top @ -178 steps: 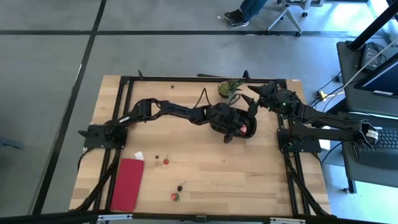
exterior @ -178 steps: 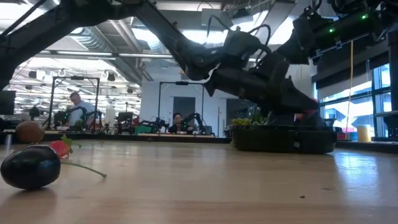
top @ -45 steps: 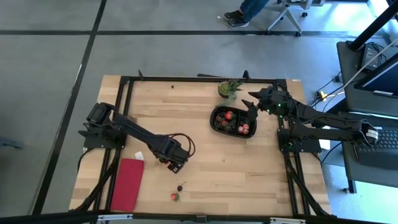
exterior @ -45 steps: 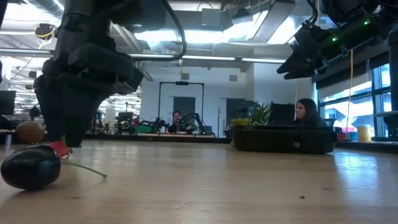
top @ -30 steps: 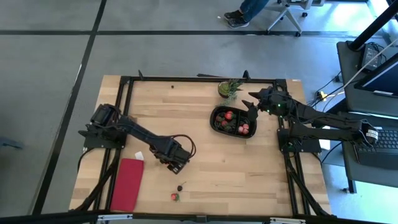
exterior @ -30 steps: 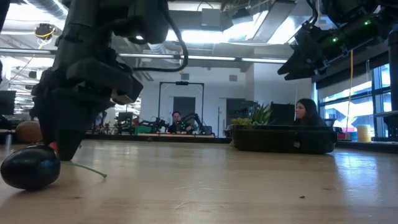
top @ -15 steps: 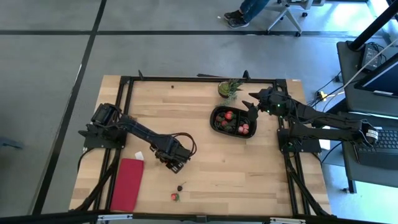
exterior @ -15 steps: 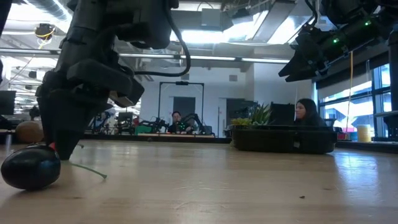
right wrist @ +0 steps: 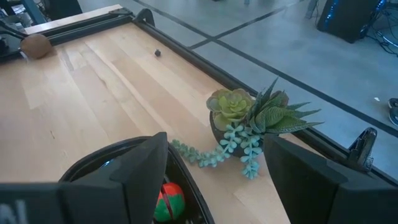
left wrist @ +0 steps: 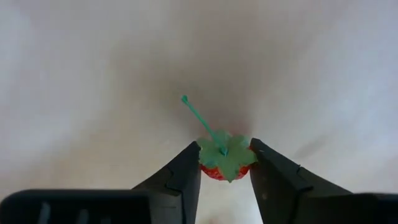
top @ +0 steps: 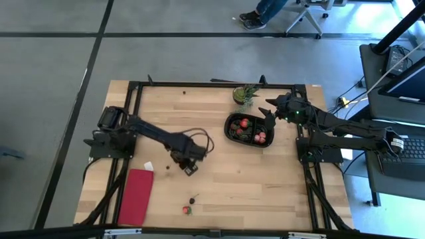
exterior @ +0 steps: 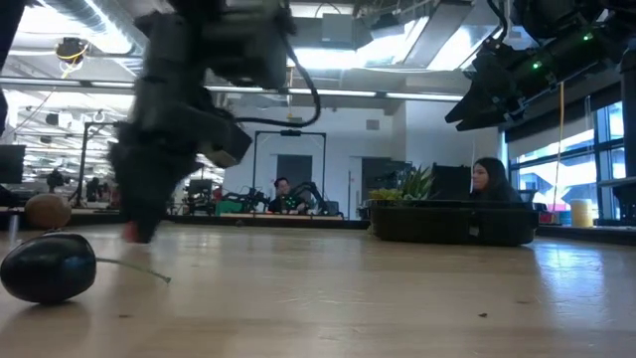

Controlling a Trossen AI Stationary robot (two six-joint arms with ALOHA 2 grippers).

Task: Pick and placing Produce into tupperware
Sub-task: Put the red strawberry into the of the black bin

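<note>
My left gripper (top: 188, 166) points down over the table's middle left, shut on a small red strawberry with a green top and stalk (left wrist: 224, 159); the low view shows the strawberry as a red spot at the gripper's tip (exterior: 132, 233). The black oval tupperware (top: 230, 127) sits at the far right with several red produce pieces in it. My right gripper (top: 269, 110) hangs open above the tupperware's far right rim (right wrist: 106, 163), touching nothing. My left gripper pinches the strawberry's red body (left wrist: 214, 172) between its two fingers (left wrist: 186, 171), one on each side, just under the green top. The fingers come from above, pointing down. The strawberry sits upright, stalk up, seemingly just clear of the tabletop.
A dark berry with a stalk (top: 192, 200) and a red strawberry (top: 186, 210) lie near the front edge, and a small brown piece (top: 169, 167) lies left of my left gripper. A red cloth (top: 136, 196) lies front left. A potted plant (top: 244, 93) stands behind the tupperware.
My left gripper has gone left and toward the table's front edge, closer to the dark berry. The red strawberry that lay at the table's middle left is now held at the fingertips. The berry has stayed where it was.
</note>
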